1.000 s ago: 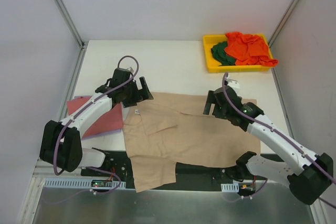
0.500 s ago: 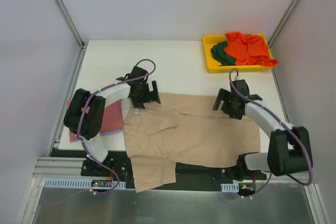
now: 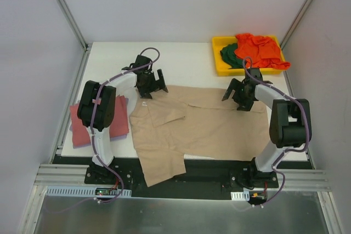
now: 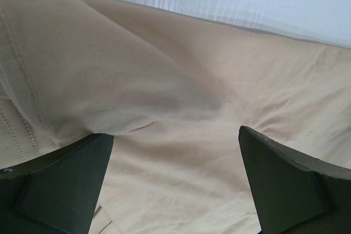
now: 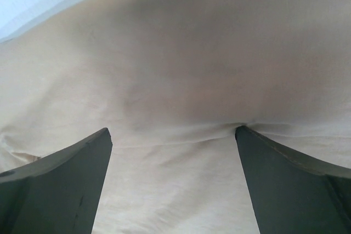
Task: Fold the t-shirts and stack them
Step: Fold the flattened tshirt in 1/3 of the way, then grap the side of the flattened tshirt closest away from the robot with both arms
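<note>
Tan t-shirt (image 3: 203, 132) is lying spread flat across the middle of the white table (image 3: 181, 61), with its long axis running left-right in the top view. The neck end, with a small white tag, is pointing to frame left and the hem edge to frame right. One sleeve is hanging over the near table edge at lower centre-left.

Left gripper (image 3: 152, 85) is sitting at the shirt's upper-left corner near the neck. Right gripper (image 3: 239, 92) is sitting on its upper-right edge. In both wrist views the fingers (image 4: 60, 190) are standing wide apart with tan cloth showing in the gap and nothing pinched, so both are released.

Dusty-red t-shirt (image 3: 82, 127) is lying folded at frame left, just beside the tan one and partly under the left arm.

Orange-red t-shirt (image 3: 258, 47) and dark green t-shirt (image 3: 229, 54) are lying crumpled in the yellow bin (image 3: 218, 69) at upper right, well apart from the tan shirt.
</note>
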`<control>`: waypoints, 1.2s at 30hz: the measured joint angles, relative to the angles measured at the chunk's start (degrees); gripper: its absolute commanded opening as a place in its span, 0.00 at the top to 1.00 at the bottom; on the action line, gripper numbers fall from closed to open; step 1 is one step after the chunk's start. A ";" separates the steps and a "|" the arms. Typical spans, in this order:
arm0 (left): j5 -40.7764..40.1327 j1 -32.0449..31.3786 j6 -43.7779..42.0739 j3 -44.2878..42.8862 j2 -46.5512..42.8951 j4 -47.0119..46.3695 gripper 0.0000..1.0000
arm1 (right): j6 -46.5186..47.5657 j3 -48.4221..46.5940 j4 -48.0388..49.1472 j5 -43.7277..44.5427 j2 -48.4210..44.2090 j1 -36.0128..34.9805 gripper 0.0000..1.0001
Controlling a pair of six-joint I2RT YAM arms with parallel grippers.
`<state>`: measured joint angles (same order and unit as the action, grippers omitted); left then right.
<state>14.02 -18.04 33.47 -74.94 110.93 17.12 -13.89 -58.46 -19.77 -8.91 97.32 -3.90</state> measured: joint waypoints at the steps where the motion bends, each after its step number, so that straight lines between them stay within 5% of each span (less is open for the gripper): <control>1: 0.46 0.61 -0.09 -1.84 1.33 0.22 0.01 | 0.00 -0.96 -0.11 -0.26 0.85 0.17 0.02; 12: 1.42 3.91 -2.62 -18.62 12.28 3.52 0.01 | 1.95 -11.80 -0.74 -0.87 9.27 0.39 0.02; 20: 1.33 4.22 -6.03 -18.36 9.51 6.34 0.01 | 3.21 -9.92 -4.37 2.67 3.28 0.70 0.04; 25: -2.45 1.81 -5.92 -2.62 -9.84 7.23 0.01 | 2.51 -1.25 -6.03 5.99 -15.30 0.74 0.04; 30: -8.74 -11.45 -1.77 15.87 -37.38 6.32 0.01 | 2.14 9.31 -6.95 10.08 -30.64 0.83 0.04; 36: -13.42 -24.41 8.02 36.74 -61.09 11.26 0.01 | 1.86 15.34 -9.25 13.14 -36.33 1.20 0.04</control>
<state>0.60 -42.46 41.50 -38.20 49.84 28.38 -12.03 -43.11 -29.02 4.23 60.99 -2.70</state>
